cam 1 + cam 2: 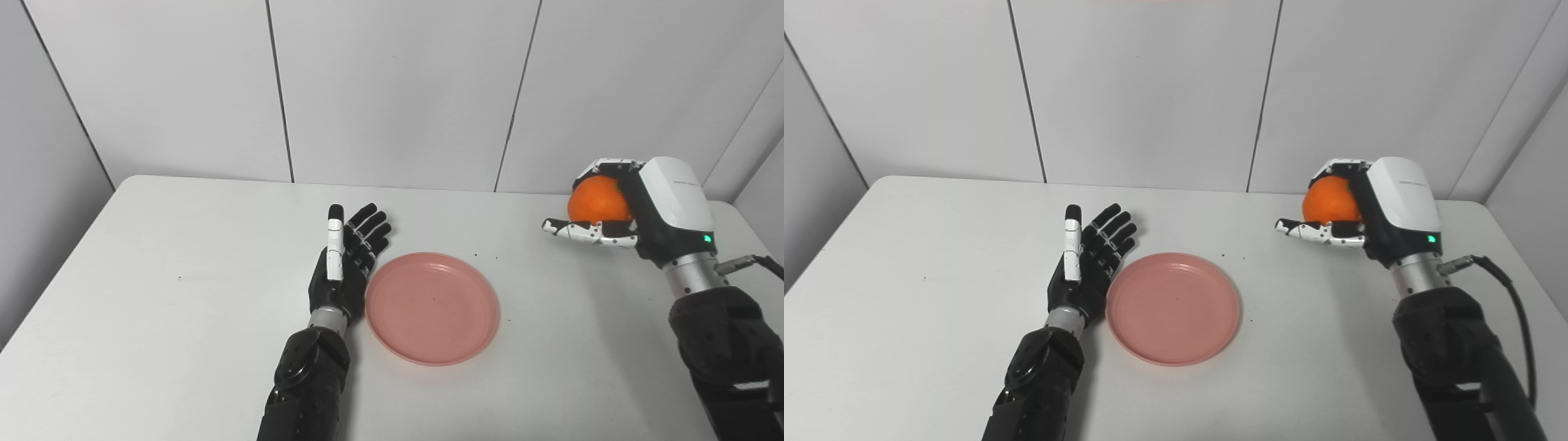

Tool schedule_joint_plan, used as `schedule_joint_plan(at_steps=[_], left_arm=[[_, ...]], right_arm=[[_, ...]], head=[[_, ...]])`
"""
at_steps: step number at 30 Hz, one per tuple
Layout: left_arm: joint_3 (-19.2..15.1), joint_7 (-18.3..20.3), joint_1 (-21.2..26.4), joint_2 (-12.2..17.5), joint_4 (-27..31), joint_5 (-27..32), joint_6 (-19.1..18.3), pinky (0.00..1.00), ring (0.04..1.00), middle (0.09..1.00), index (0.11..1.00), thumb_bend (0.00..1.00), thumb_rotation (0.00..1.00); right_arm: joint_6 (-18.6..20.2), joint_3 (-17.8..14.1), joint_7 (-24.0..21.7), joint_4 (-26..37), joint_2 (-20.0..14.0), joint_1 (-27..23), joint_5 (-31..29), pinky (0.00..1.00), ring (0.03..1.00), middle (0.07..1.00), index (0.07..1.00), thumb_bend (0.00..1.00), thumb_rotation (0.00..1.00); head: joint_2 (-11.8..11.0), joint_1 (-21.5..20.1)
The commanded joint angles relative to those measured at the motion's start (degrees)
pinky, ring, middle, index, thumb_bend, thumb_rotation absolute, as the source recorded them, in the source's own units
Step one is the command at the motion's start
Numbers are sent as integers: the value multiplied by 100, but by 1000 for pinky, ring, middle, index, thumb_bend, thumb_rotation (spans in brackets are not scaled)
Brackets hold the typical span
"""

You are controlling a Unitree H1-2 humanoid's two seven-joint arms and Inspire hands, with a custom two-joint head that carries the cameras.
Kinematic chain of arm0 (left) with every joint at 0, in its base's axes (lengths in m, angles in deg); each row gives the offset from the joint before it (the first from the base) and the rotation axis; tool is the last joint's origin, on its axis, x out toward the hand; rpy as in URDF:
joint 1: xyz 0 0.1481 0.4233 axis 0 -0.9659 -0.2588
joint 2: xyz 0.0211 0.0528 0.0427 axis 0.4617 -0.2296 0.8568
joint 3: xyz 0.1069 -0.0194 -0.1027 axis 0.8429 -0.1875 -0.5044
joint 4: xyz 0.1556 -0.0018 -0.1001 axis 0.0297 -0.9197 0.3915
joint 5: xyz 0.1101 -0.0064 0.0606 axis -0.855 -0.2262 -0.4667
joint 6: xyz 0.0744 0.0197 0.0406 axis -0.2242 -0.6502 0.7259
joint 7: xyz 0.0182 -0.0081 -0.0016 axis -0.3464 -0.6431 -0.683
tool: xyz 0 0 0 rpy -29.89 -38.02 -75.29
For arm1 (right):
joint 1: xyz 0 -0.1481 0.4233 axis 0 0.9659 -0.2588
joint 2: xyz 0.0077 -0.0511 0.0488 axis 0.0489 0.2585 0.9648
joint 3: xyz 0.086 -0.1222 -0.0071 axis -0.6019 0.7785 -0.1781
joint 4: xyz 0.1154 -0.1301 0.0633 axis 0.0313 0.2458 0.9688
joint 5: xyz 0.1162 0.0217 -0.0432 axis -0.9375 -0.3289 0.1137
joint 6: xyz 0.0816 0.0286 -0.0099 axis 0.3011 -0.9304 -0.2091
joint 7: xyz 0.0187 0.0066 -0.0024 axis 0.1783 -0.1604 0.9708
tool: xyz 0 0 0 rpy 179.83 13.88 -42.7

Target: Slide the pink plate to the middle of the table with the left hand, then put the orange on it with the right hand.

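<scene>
My right hand (637, 211) grips the orange (597, 201) — carry it left, low over the pink plate (432, 306). My left hand (346, 263) lies open beside the rim; release gently so nothing rolls.

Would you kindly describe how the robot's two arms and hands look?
Both arms are black with silver wrist cuffs. The left hand is black with one white digit. The right hand has a white back shell, a green light, white speckled fingers and a black cable at the wrist.

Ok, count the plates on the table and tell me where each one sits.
1. A single pink plate lies flat near the middle of the table, empty, right beside the open left hand. The right hand holds the orange off to the right. Nothing seems hidden.
</scene>
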Motion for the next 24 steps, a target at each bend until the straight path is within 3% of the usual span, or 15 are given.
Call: schedule_joint_plan(at_steps=[1, 11, 16, 21, 24], left_arm=[[-79, -323, -268, -410, -282, 7, -354, 882, 792, 764, 686, 832, 787], [-71, -312, -306, -359, -238, 8, -412, 861, 790, 755, 703, 842, 785], [-61, -312, -332, -351, -189, 4, -428, 825, 787, 749, 709, 842, 788], [-70, -347, -352, -353, -169, -10, -430, 820, 779, 736, 707, 833, 783], [-41, -336, -354, -341, -194, -30, -439, 820, 784, 739, 709, 828, 791]], right_arm=[[-121, -36, -22, 332, 25, -342, 12, 70, 114, 179, 209, 498, 426], [-51, 117, -433, 693, 448, -543, 220, 79, 123, 185, 226, 518, 459], [-171, 311, -479, 637, 664, -567, 345, 71, 116, 177, 207, 536, 360], [-127, 422, -565, 431, 907, -588, 168, 66, 114, 178, 222, 510, 382], [-327, 511, -488, 204, 977, -597, 143, 72, 122, 186, 233, 504, 400]], head=[[13, -32], [2, -99], [19, -129], [38, -157], [45, -166]])
